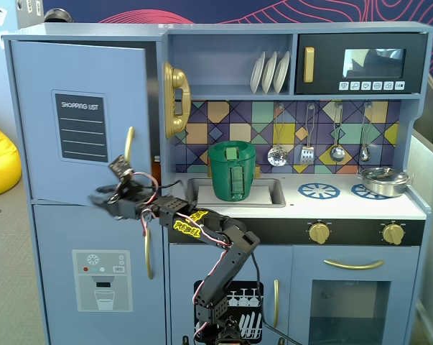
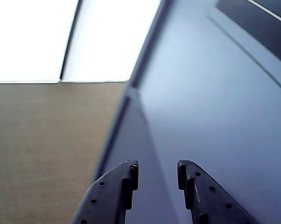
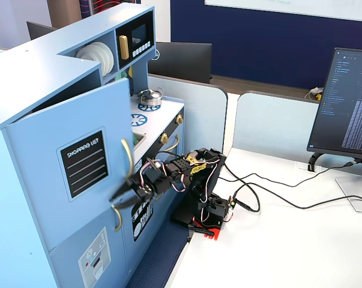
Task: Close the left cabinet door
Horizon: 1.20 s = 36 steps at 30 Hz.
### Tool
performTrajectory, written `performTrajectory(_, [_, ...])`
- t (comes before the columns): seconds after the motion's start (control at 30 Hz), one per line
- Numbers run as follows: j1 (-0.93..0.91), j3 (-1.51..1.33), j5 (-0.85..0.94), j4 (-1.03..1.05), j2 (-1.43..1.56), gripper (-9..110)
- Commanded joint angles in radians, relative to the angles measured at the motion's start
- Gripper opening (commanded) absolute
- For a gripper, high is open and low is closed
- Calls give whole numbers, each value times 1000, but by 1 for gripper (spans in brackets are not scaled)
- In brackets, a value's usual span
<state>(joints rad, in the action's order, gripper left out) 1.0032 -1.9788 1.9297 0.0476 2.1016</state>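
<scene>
The light-blue left cabinet door [image 1: 80, 118], upper left of a fixed view, carries one black panel reading "SHOPPING LIST" [image 1: 80, 126] and one curved gold handle [image 1: 128, 147]; it stands slightly ajar. The black gripper [image 2: 157, 170] is released, empty, jaws parted against the door face.

The left cabinet door [image 1: 83, 118] of the toy kitchen hangs slightly ajar, its right edge swung out from the frame, chalkboard list facing the room. The arm reaches up from the floor of the scene, and its gripper [image 1: 105, 194] sits at the door's lower right corner, just below the gold handle [image 1: 129, 146]. A green basket [image 1: 232, 170] stands in the sink [image 1: 268, 192].
</scene>
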Motion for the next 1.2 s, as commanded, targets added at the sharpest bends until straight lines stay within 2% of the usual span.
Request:
performTrajectory(0.0, [-127,23,12,-54,55,0])
performTrajectory(0.3, [-227,43,28,-106,15,0])
performTrajectory(0.5, [-207,-23,-3,-97,69,0])
performTrajectory(0.7, [-130,-153,-66,230,324,0])
performTrajectory(0.83, [-189,-290,-110,430,525,0])
performTrajectory(0.93, [-322,-364,-155,595,646,0])
performTrajectory(1.17, [-776,-586,-60,983,818,0])
